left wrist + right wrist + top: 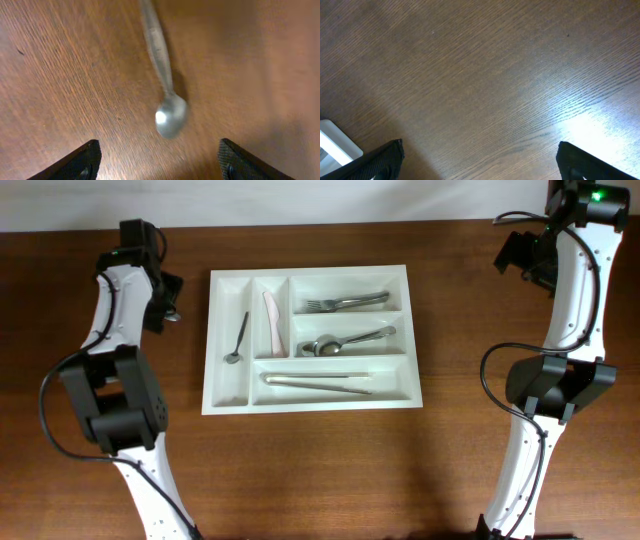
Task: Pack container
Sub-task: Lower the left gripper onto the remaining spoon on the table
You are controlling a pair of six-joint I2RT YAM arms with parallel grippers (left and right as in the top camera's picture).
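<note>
Black fingertips point(80, 161) of the left gripper point(160, 162) are framing the bottom of the left wrist view. They are standing wide apart and holding nothing.

The tray point(228, 388) is lying in the middle of the table point(320, 480) and is holding sorted cutlery:
- a small spoon point(238, 340) in its leftmost narrow slot
- a pale utensil point(271, 320) in the narrow slot beside that
- forks point(345, 302) in the top long slot
- spoons point(345, 342) in the middle long slot
- long thin pieces point(315, 383) in the bottom long slot

Just left of the tray, a loose spoon point(169, 112) is lying flat on the wood, directly ahead of the left gripper's spread jaws (the view is blurring a little, so its exact angle is hard to read). Well right of the tray, the right gripper point(485, 162) is hanging over bare wood. Its jaws are also spread and empty, and only a corner of the tray is showing at the edge of its view.

By my reading, the left arm is going for that loose spoon. It should be lining its jaws up across the thin handle rather than the rounded bowl, which is likely to slip out of a pinch. Since the spoon is lying flat, the fingertips will probably be needing to come down almost to the wood before closing. A slot left of the tray's middle, likely the one with the small spoon, is looking like the natural place to set it down.
</note>
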